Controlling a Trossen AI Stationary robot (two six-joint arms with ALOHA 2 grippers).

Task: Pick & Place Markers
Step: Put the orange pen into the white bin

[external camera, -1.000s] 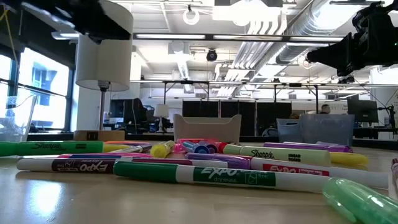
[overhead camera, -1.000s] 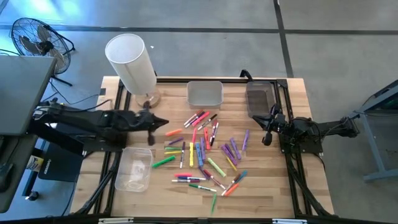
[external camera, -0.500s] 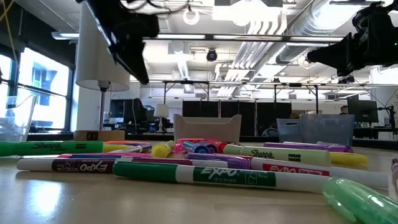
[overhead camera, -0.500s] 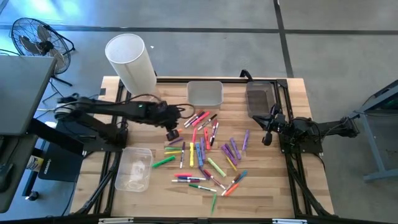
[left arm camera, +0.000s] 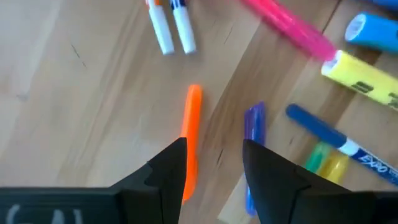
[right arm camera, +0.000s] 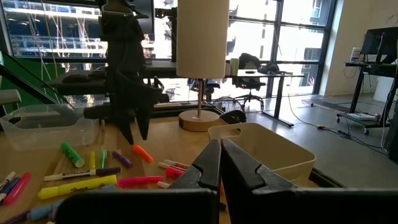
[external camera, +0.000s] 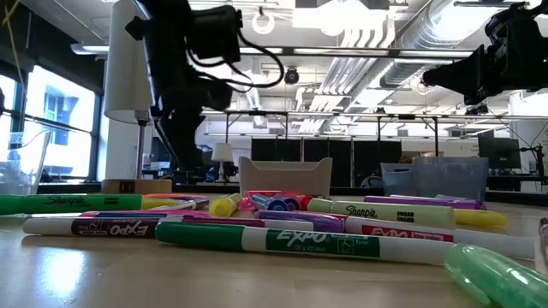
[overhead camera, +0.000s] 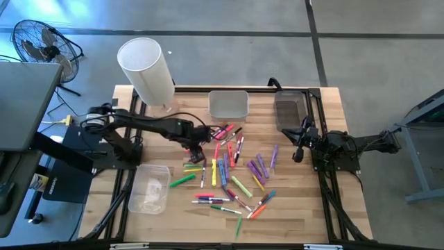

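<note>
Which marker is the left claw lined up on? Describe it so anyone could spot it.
Start at the tall white lamp, then go to the left claw at the pile's left edge. The orange marker lies under its open fingers: all orange, beside a purple marker.

The left tool point(left arm camera: 211, 163) covers the near ends of an orange marker point(left arm camera: 191, 134) and a purple marker point(left arm camera: 254, 134).

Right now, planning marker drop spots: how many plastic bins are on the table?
3: a clear rectangular plastic bin at front left, a white-tinted plastic bin at back centre, a grey-tinted plastic bin at back right. None looks hidden.
</note>
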